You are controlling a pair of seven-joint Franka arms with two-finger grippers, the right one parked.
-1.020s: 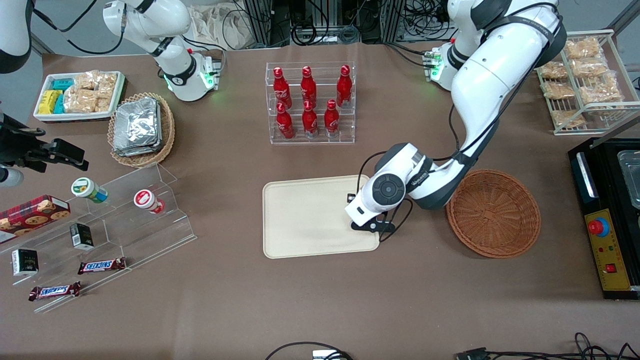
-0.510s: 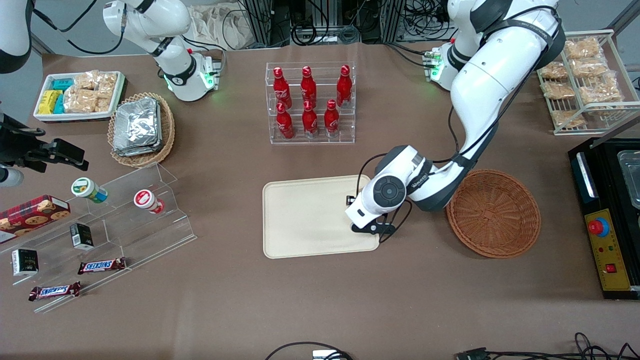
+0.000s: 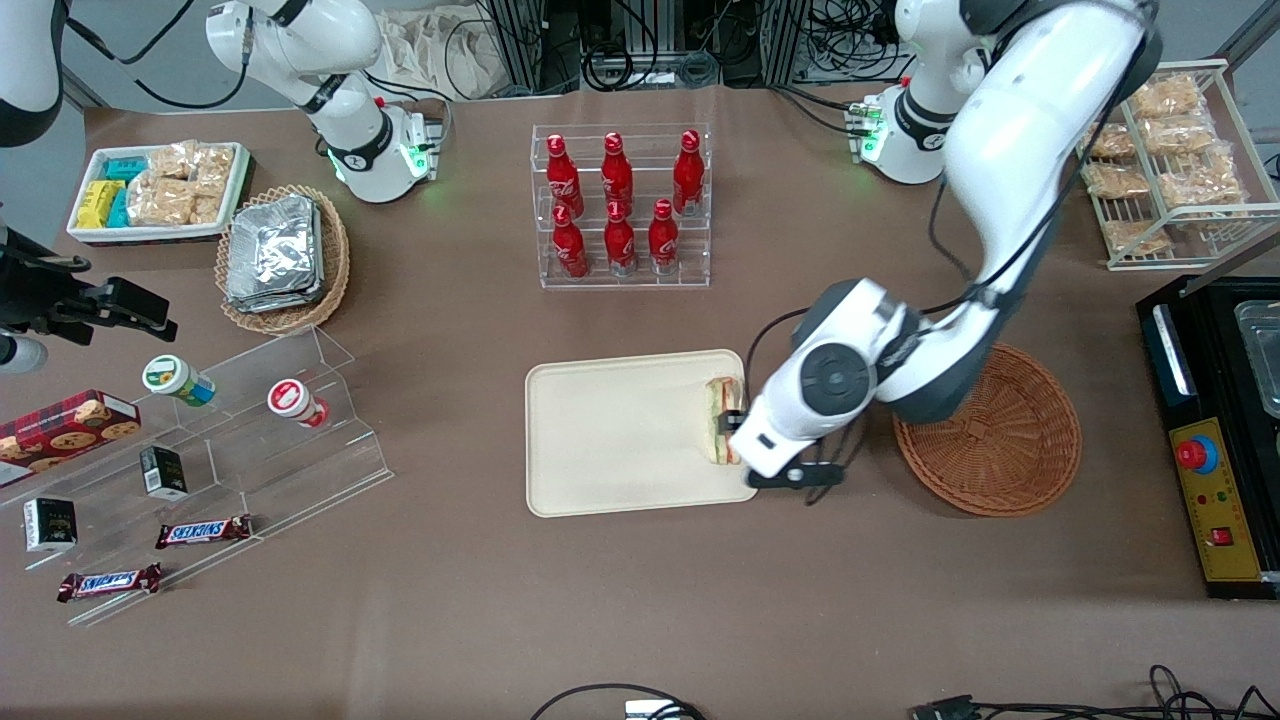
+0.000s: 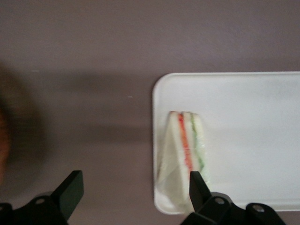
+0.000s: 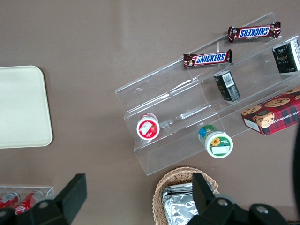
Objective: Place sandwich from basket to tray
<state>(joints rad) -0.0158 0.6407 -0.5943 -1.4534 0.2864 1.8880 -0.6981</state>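
The sandwich, a clear-wrapped wedge with red and green filling, lies on the cream tray close to the rim that faces the basket. The wrist view shows the sandwich flat on the tray with nothing gripping it. My gripper hangs open above the tray's rim and the brown table beside it. One fingertip is over the sandwich's edge, apart from it. The reddish-brown woven basket stands beside the tray toward the working arm's end, partly under the arm, and holds nothing that I can see.
A clear rack of red bottles stands farther from the front camera than the tray. A clear stepped shelf with snacks, a tan basket of foil packets and a white snack tray lie toward the parked arm's end. A black machine is beside the basket.
The arm has risen and moved a little toward the basket, partly uncovering the sandwich, which now lies released on the tray.
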